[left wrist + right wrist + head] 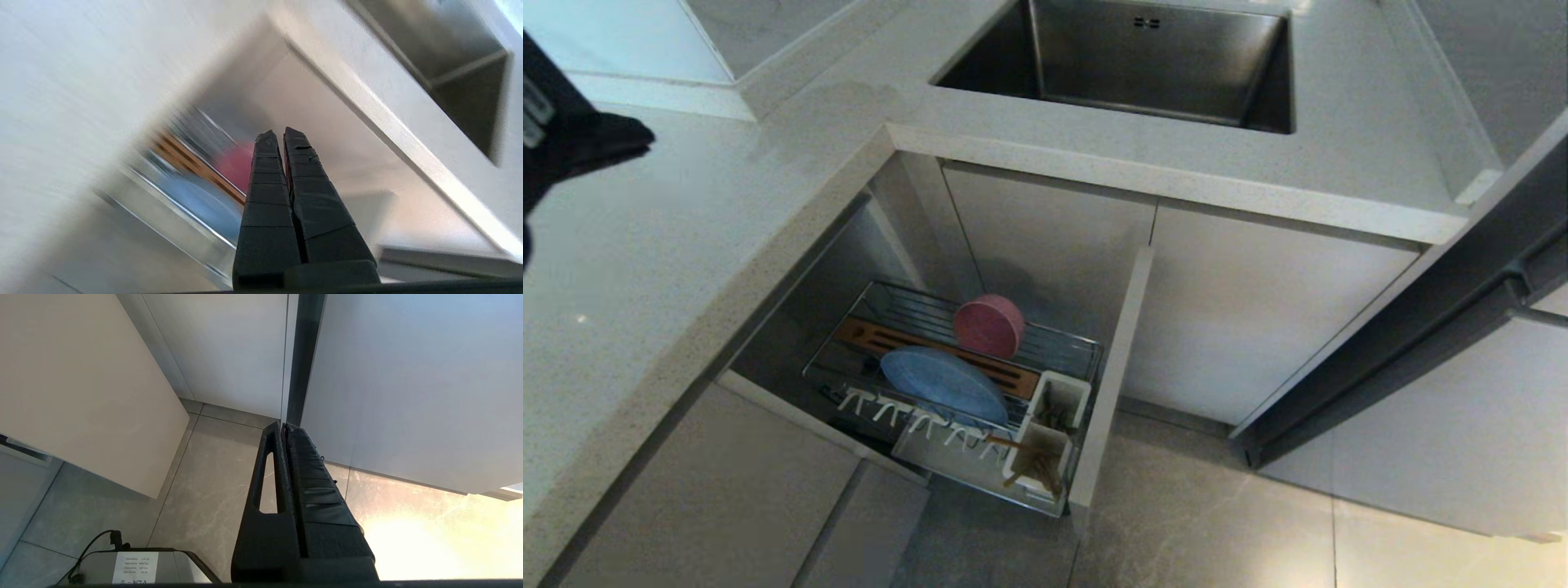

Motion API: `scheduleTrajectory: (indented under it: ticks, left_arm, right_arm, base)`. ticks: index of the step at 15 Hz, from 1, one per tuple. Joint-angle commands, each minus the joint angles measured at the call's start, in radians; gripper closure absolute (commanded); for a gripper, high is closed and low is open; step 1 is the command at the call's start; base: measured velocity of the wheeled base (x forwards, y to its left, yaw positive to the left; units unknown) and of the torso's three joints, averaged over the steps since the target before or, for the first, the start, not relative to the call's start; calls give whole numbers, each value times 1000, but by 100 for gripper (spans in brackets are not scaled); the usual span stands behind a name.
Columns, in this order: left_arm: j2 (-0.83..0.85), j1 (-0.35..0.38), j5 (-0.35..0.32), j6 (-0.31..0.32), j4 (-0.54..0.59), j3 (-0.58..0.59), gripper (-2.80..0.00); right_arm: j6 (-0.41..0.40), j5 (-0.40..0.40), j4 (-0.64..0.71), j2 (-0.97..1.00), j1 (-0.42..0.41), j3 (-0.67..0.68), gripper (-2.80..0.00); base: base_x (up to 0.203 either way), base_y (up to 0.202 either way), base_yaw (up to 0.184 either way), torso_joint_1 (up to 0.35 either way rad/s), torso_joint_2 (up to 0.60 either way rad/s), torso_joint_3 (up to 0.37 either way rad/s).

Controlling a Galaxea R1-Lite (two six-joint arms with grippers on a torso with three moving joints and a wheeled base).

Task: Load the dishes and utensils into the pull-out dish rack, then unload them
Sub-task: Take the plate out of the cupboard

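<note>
The left gripper [280, 136], black ribbed fingers pressed together and empty, hangs above the speckled pale countertop [670, 245]. Below, in the chrome wire dish rack [1062, 347], the matte blue plate [943, 384] leans in the white prongs beside the pink bowl [988, 327]; wooden chopsticks [1033, 469] fill a white cup (well below the gripper). The steel sink [1143, 61] lies farther right. The right gripper [282, 428] hangs closed over floor tiles [212, 490].

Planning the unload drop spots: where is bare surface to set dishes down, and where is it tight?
Free: the speckled white countertop left of the steel sink, and the strip before the sink. Crowded: the chrome wire pull-out rack, holding the pale-blue round plate, pink round bowl and light-wood chopsticks in its white cups.
</note>
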Motion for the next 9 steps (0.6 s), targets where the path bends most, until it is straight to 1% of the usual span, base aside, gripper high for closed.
scheduleTrajectory:
  ticks: [1, 3, 5, 7, 8, 9]
  left_arm:
    - [-152, 130, -68, 144, 1, 2, 0]
    - [-245, 257, -193, 237, 5, 4, 0]
    - [-342, 368, -291, 329, 38, 20, 0]
    - [-453, 458, -426, 384, 66, 57, 0]
    - [-524, 495, -502, 400, 78, 87, 0]
    - [-594, 528, -559, 409, 91, 126, 0]
  right_arm:
    - [0, 0, 0, -1, 0, 0, 0]
    - [0, 0, 0, -1, 0, 0, 0]
    - [0, 0, 0, -1, 0, 0, 0]
    - [0, 0, 0, -1, 0, 0, 0]
    - [0, 0, 0, -1, 0, 0, 0]
    - [0, 0, 0, -1, 0, 0, 0]
  base:
    - [0, 0, 0, 0, 0, 0]
    - [0, 0, 0, 0, 0, 0]
    - [0, 0, 0, 0, 0, 0]
    - [0, 0, 0, 0, 0, 0]
    - [0, 0, 0, 0, 0, 0]
    - [0, 0, 0, 0, 0, 0]
